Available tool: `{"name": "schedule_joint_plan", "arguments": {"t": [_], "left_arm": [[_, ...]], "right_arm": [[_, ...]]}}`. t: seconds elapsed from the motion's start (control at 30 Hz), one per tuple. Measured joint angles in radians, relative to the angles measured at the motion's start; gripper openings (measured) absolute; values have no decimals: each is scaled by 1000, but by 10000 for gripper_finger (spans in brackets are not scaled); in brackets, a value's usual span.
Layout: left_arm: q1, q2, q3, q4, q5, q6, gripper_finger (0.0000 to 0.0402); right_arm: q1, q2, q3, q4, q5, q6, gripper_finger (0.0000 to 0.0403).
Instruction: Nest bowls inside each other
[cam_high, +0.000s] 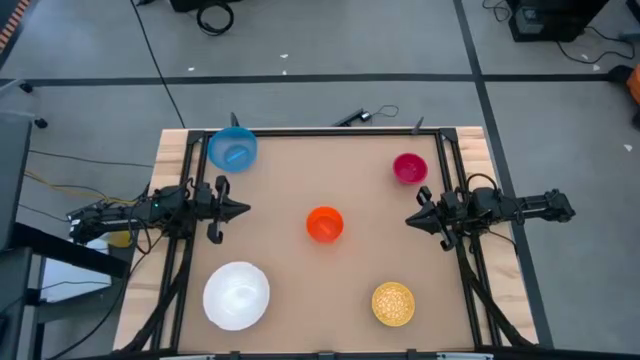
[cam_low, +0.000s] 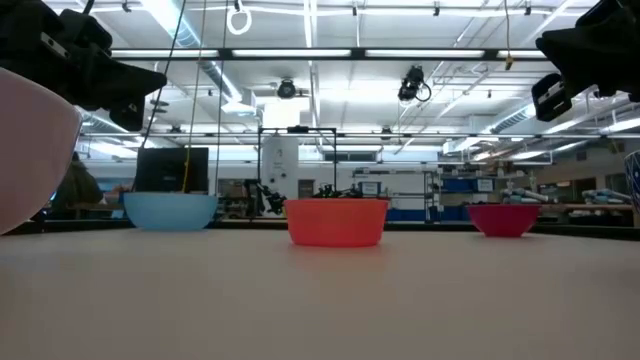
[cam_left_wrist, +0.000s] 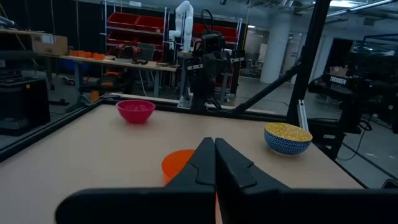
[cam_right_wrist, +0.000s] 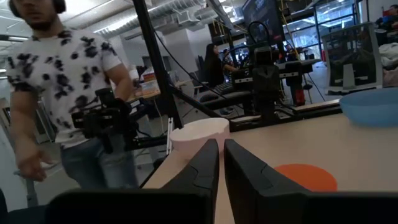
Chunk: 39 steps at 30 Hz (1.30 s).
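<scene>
Four bowls sit scattered, unnested, around the orange bowl (cam_high: 324, 224); the left gripper (cam_high: 238, 210) and right gripper (cam_high: 413, 218) flank it, both clenched and empty, apparently awaiting a first pick.

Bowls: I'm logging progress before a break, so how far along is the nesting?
Nothing is nested yet. The white bowl, blue bowl, orange bowl, magenta bowl and yellow bowl each sit apart on the table. Nothing is in hand: the left gripper and right gripper hang at the sides, jaws shut and empty. All stacking remains.
</scene>
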<state>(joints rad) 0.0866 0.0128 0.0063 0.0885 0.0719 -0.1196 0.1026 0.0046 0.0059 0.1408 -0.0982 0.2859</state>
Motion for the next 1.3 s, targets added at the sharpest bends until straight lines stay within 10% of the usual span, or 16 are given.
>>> {"name": "schedule_joint_plan", "arguments": {"t": [0.43,0.67,0.87,1.17,1.3], "left_arm": [[0,0,0,103,-7,-128,0],[0,35,0,-38,-275,-363,0],[1,110,69,-42,-274,-409,0],[-38,472,502,-546,-215,-311,0],[-40,643,612,-740,-252,-466,15]], "right_arm": [[0,0,0,0,0,0,35],[0,0,0,0,0,0,35],[0,0,0,5,13,-7,35],[-23,39,0,486,886,256,35],[-31,39,0,488,1036,467,35]]}}
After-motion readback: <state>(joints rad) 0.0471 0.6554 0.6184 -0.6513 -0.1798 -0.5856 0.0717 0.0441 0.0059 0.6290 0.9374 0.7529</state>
